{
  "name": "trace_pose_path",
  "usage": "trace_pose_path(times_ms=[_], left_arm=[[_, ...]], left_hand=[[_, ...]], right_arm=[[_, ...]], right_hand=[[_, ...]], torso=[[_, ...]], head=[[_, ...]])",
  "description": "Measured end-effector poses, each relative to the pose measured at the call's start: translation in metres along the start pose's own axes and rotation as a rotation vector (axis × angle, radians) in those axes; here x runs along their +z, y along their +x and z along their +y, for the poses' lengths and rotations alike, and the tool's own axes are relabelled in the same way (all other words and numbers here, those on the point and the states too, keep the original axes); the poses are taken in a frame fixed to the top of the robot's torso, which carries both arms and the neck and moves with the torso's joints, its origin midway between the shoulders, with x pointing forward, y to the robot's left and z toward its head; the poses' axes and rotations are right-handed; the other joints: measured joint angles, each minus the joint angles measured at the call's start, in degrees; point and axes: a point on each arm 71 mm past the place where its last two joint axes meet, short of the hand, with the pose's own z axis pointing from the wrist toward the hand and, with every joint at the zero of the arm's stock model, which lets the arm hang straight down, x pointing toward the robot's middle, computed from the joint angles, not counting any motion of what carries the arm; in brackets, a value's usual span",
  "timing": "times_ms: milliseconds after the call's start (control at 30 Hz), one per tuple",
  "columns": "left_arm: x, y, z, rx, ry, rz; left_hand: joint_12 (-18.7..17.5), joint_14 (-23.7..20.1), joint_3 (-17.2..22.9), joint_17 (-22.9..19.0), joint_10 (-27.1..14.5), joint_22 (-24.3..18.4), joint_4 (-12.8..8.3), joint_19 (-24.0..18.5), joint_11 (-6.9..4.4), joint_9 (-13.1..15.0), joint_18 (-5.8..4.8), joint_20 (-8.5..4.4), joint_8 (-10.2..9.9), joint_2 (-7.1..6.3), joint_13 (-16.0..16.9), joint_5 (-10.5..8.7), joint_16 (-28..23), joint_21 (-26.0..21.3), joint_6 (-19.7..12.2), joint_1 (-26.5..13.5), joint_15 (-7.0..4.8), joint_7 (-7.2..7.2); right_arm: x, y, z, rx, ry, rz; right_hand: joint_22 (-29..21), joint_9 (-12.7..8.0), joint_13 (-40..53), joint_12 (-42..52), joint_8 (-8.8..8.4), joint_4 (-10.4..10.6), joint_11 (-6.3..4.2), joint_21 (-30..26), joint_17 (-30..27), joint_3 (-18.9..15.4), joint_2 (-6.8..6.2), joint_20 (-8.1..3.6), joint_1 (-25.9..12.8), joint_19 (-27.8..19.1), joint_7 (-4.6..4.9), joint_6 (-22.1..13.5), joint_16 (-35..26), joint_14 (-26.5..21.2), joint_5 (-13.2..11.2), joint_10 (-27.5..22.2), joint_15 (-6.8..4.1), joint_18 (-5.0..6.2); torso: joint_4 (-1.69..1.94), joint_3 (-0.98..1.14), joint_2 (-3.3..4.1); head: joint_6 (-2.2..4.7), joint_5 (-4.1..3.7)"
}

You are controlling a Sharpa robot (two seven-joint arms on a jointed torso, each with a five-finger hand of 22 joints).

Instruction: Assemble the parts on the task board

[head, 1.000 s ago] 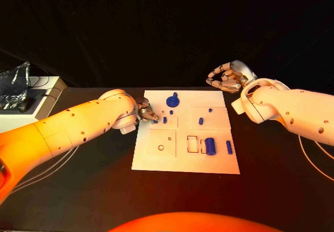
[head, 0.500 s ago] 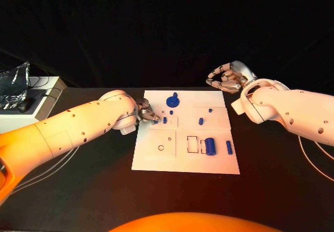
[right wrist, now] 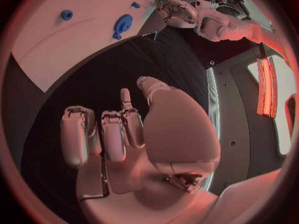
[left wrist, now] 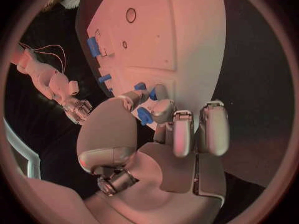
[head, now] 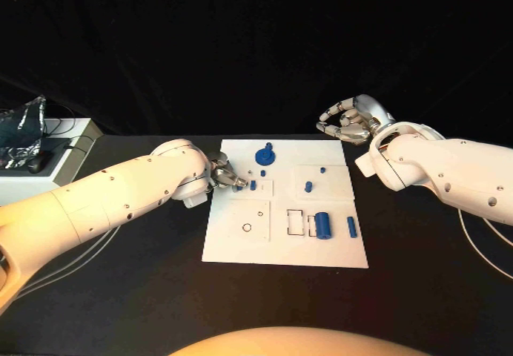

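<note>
Pretty dark setup, black all round.
A matte black table [head: 128, 297] fills the foreground and a plain black backdrop [head: 214, 59] hangs behind it, so the far edge nearly melts into the dark. Off to one side sits a pale grey box-shaped unit [head: 48, 159] with thin dark cables over its top, and a crumpled shiny silver foil bag [head: 24, 126] resting on it. The right wrist view catches a glowing orange-red vertical light strip [right wrist: 266, 84] on a grey wall.

The table is viewed from above by the head camera, with the task board [head: 285, 245] centred. The left hand [left wrist: 168, 129] and right hand [right wrist: 131, 134] are each seen closely from behind by their wrist cameras; the board is shared by all three.
</note>
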Motion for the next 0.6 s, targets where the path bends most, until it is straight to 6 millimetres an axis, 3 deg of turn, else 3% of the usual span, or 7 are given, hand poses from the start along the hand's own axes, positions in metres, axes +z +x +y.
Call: trace_pose_path(times_ms=[133, 300, 600], left_arm=[[-0.0004, -0.0008, 0.0019, 0.000, -0.003, -0.001], [-0.0008, -0.0012, 0.0031, 0.000, -0.005, -0.002], [-0.0019, -0.0019, 0.0049, 0.000, -0.006, -0.005]], left_hand=[[0.00, 0.00, -1.07, 0.00, 0.00, 0.00, 0.66, 0.21, 0.00, -0.06, 0.00, -0.21, 0.00, -0.16, 0.14, -0.37, 0.00, 0.00, 0.00, 0.09, 0.00, 0.00], [0.00, 0.00, -3.61, 0.00, 0.00, 0.00, 2.71, 0.21, 0.00, -0.33, 0.01, -0.21, -0.33, -0.37, 0.47, -4.48, 0.00, 0.00, 0.00, 1.09, 0.00, 0.00], [0.00, 0.00, -4.37, 0.00, 0.00, 0.00, 3.48, 0.21, 0.00, -0.40, 0.00, -0.21, -0.33, -0.13, 0.67, -5.34, 0.00, 0.00, 0.00, 1.33, 0.00, 0.00]], right_arm=[[-0.0002, 0.0000, -0.0002, 0.000, 0.000, 0.000], [-0.0003, 0.0000, -0.0004, 0.000, 0.000, 0.000], [-0.0006, 0.0001, -0.0009, 0.001, 0.000, 0.000]], right_hand=[[0.00, 0.00, 0.00, 0.00, 0.00, 0.00, 0.00, 0.00, 0.00, 0.00, 0.00, 0.00, 0.00, 0.00, 0.00, 0.00, 0.00, 0.00, 0.00, 0.00, 0.00, 0.00], [0.00, 0.00, -0.01, 0.00, 0.00, 0.00, 0.00, 0.00, 0.00, 0.00, 0.00, 0.00, 0.00, 0.00, 0.00, 0.00, 0.00, 0.00, 0.00, 0.00, 0.00, 0.00], [0.00, -0.01, -0.02, 0.00, 0.00, 0.00, 0.00, 0.00, 0.00, 0.00, 0.00, 0.00, 0.00, 0.00, 0.00, 0.00, 0.00, 0.00, 0.00, 0.00, 0.00, 0.00]], torso=[[0.01, 0.00, 0.00], [0.01, 0.00, 0.00], [0.01, -0.01, 0.02]], head=[[0.01, -0.03], [0.01, -0.08], [0.01, -0.08]])
